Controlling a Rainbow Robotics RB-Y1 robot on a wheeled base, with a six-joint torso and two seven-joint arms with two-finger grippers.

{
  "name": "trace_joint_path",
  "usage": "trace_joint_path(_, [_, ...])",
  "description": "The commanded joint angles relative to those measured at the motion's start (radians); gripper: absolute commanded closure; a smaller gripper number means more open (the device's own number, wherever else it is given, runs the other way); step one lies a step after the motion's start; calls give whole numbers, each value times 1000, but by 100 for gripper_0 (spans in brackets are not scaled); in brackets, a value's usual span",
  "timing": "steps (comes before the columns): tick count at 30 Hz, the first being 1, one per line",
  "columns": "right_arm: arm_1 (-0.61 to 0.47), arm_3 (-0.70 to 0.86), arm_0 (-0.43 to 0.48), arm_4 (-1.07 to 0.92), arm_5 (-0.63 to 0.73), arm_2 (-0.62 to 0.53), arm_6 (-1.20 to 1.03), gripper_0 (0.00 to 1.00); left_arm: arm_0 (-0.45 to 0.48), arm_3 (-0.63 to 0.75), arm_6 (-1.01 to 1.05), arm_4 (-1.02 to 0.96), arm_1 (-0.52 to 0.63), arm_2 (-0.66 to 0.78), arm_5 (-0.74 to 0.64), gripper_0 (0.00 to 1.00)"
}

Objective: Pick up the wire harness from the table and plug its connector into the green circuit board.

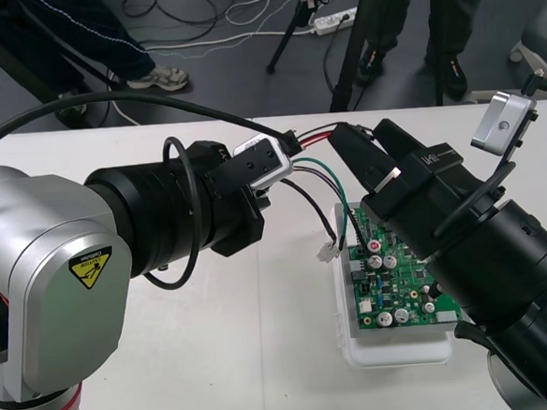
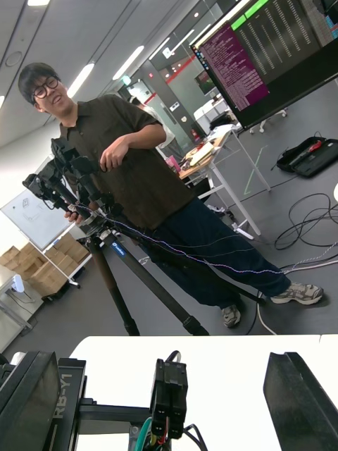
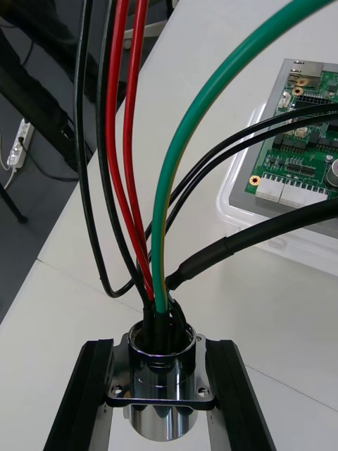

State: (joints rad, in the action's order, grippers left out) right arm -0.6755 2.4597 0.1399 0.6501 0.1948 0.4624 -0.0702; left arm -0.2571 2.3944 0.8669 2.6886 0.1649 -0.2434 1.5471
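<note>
We see the left gripper (image 3: 160, 352) clamped on the wire harness (image 1: 313, 169). Its two flat, matte black fingers (image 3: 84, 402) press from either side on the thin flange, drilled at its corners, of the round polished metal socket (image 3: 160, 416). Smooth, glossy wires (image 3: 211, 120) rise from the socket's mouth: two red, one green and several black, one of them in thicker dull sleeving. In the front view the socket end is held above the table (image 1: 265, 356) at the centre of the frame, and the wires arc right and down toward the green circuit board (image 1: 401, 285).

The board, studded with small cylindrical parts, sits in a rounded white base (image 1: 397, 354) at lower right. A small white connector (image 1: 329, 254) on a thin black lead lies just beside the base's upper-left corner.

The right gripper (image 1: 365, 133) comes in from the lower right and covers the board's upper and right parts. Its blocky fingers stand wide apart, with the small rectangular black plug (image 2: 169, 391) between them and touching neither. The plug hangs well above the board.

Bare, pale tabletop lies open at lower centre, left of the base. The table's far edge runs just above both grippers.
</note>
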Motion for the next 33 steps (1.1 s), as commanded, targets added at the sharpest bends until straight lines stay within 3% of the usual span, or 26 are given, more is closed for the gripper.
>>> trace_joint_path(1, [-10,32,-19,-3,-9,-28,-14,16,15,25,43,5,-1,-17,-39,100])
trace_joint_path(10, [-9,32,-20,-1,-9,-28,-10,16,15,25,43,5,-1,-17,-42,100])
trace_joint_path(13, [-7,33,-20,2,-11,-28,-6,98,15,25,43,5,-2,-17,-47,100])
trace_joint_path(33, [-4,32,-22,6,-8,-30,-10,100,15,23,41,5,-1,-16,-45,100])
